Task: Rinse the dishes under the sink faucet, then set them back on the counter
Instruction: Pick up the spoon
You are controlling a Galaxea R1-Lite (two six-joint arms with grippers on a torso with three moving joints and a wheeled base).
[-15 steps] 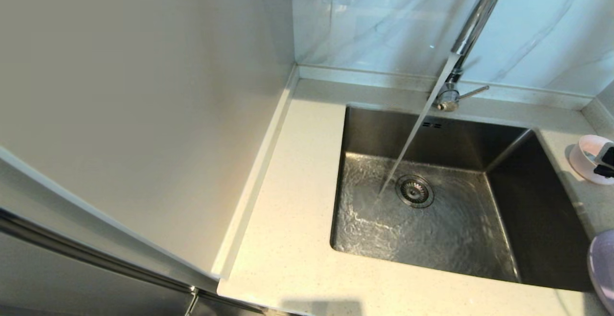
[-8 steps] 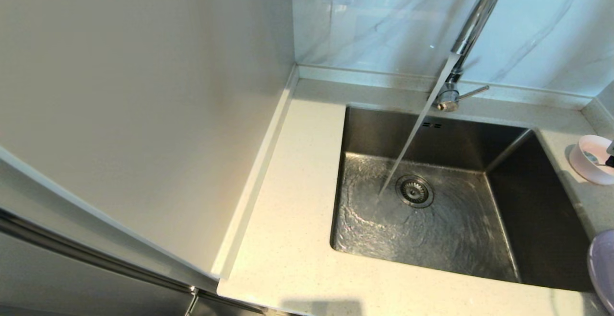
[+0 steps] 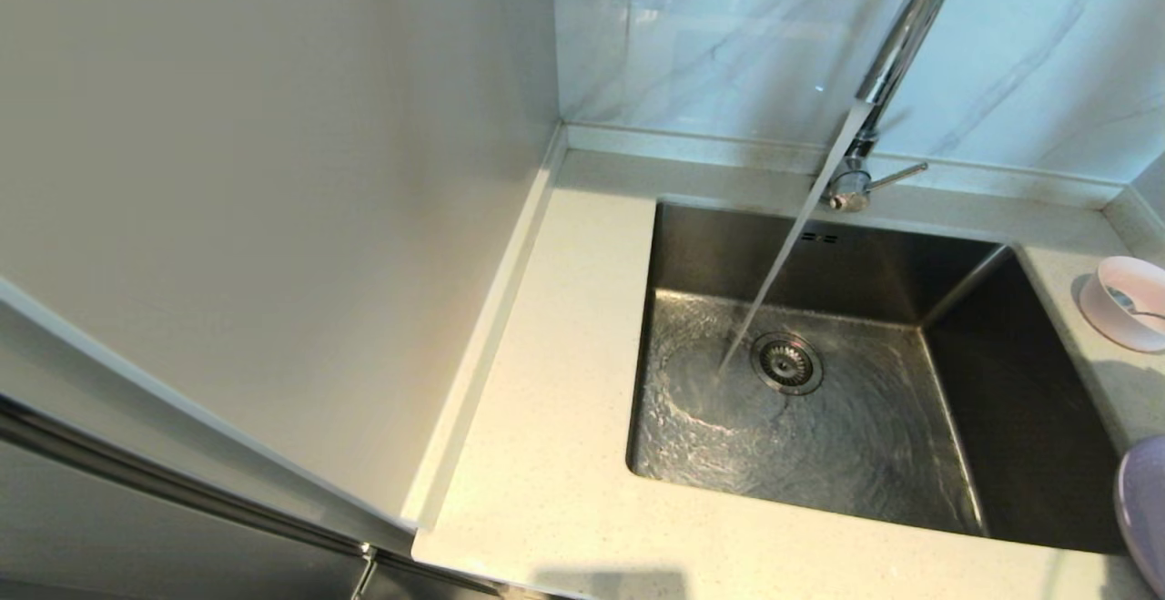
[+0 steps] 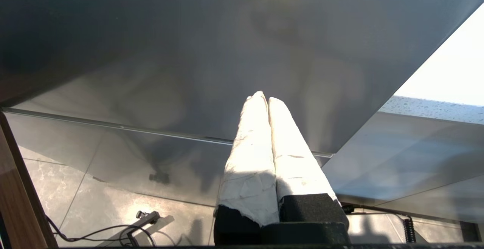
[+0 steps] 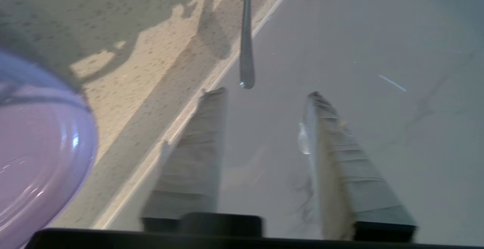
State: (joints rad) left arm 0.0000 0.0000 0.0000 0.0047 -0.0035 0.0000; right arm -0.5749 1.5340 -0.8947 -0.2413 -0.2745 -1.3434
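Dishes: bowl [image 3: 1127,301] w/ spoon [image 5: 246,37] in it, plate [image 3: 1145,509], both on counter [image 3: 546,454] R of sink [image 3: 819,400].
Faucet [image 3: 896,45]: running.
L gripper [image 4: 263,99]: parked, fingers together.
R gripper [image 5: 264,94]: jaws apart, empty; spoon handle points at it lengthwise, nearest arm.

pink bowl [image 3: 1129,301] holding spoon [image 5: 246,37], faucet [image 3: 896,54] running

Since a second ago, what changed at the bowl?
The right gripper has let go and drawn back from the pink bowl, out of the head view; its fingers now stand open behind the spoon handle, which juts from the bowl. Bowl and lilac plate stayed on the counter; water still runs from the faucet into the sink. Left gripper parked, shut.
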